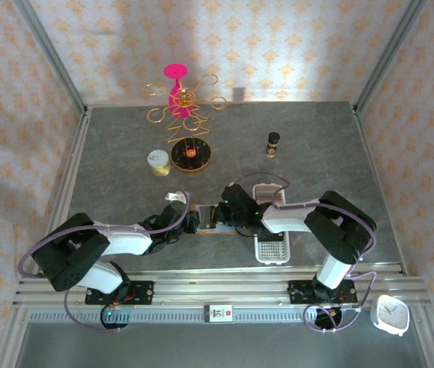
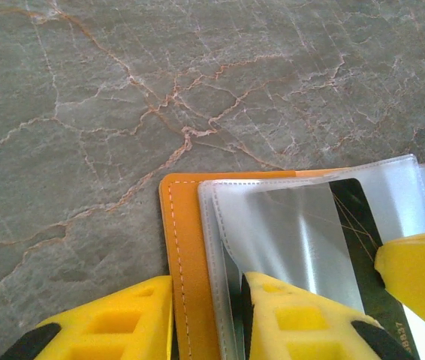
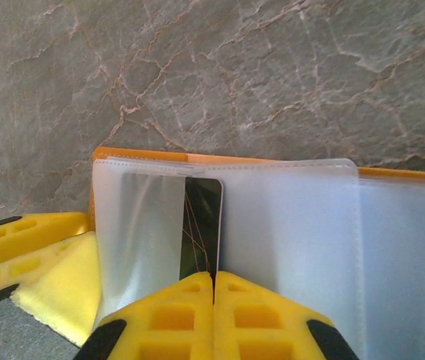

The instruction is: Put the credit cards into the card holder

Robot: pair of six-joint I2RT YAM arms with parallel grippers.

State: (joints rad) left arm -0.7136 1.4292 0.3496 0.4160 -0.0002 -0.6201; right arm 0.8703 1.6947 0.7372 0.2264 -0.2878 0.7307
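The orange card holder lies open on the table between my two grippers, its clear inner sleeves facing up. A dark credit card with thin gold lines sits partly inside the left clear pocket. My right gripper is shut, its tips together at the card's near end; whether they pinch the card or only press on it is unclear. My left gripper is partly open over the holder's orange edge and sleeve border. The card runs under a right finger.
A long white slotted tray lies just right of the holder, under the right arm. Farther back stand a gold tin, a round dark dish, a pink and gold wire stand and a small bottle.
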